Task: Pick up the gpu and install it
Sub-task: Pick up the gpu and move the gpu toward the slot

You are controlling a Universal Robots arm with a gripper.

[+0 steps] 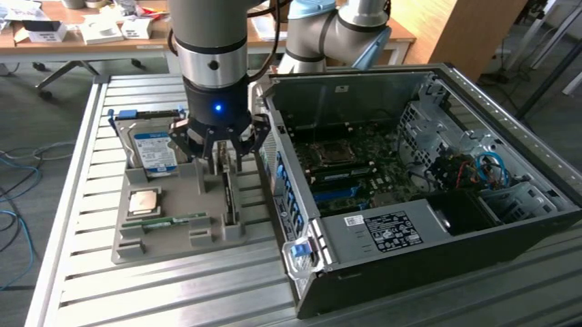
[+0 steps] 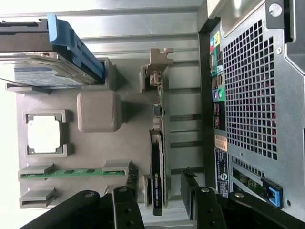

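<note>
Silver-grey robot arm with a black gripper
The arm (image 1: 211,41) is a thick silver tube ringed by a black band, and a second grey joint (image 1: 318,30) with a pale blue cap sits behind it. A small blue light (image 1: 218,107) glows on the dark wrist. The gripper (image 1: 218,158) is black, and its jointed linkage fingers (image 2: 125,207) are fastened with round metal pins

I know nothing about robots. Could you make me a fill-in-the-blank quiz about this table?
The gpu stands on edge in a ____ tray. The tool is ____, with one finger either side of the gpu. The hard drive sits in a ____ plastic carrier.
Missing words: grey; open; blue.
</note>
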